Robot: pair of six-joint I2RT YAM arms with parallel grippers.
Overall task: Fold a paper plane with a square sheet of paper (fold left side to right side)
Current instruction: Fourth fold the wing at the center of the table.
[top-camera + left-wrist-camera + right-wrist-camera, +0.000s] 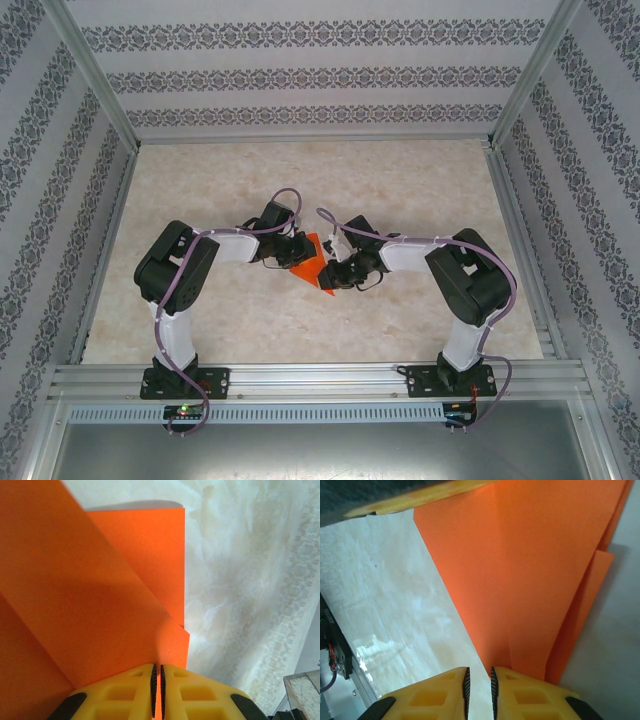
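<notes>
The square sheet of paper (312, 263) is a bright orange creased wedge lying on the marbled table between my two grippers. In the left wrist view the paper (100, 605) shows overlapping folded layers, and my left gripper (158, 667) is nearly shut on top of it, with orange showing in the slit between the pads. From above, the left gripper (299, 250) meets the wedge's left side. My right gripper (334, 272) sits at the wedge's right tip. In its wrist view the right gripper (479, 671) stands narrowly open. Bare table shows in the gap, and the paper (530, 580) runs under its right finger.
Wallpapered walls and aluminium posts enclose the table (400, 190). A metal rail (320, 380) crosses the near edge by the arm bases. In the right wrist view the left gripper's yellow finger (420, 497) crosses the top, and a dark electronics board (335, 655) sits at the left.
</notes>
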